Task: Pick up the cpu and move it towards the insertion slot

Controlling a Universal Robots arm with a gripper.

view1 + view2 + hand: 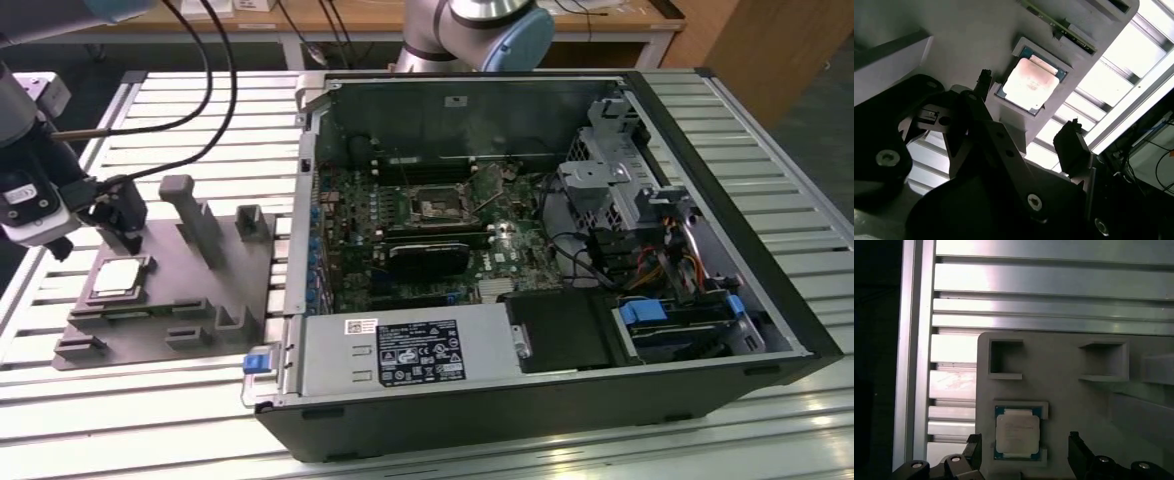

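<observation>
Pincer: the gripper (1024,452) is spread wide, holding nothing
Chip: the cpu (1017,434) lies beneath it, between the fingers, in the grey fixture (1079,410)
Care: stay centred and grip opposite edges evenly

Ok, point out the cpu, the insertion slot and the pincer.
cpu (1017,431), first wrist view, centre of its metal top.
insertion slot (437,207), exterior view, dark middle of the socket.
pincer (1024,439), first wrist view, midway between its fingertips.
</observation>
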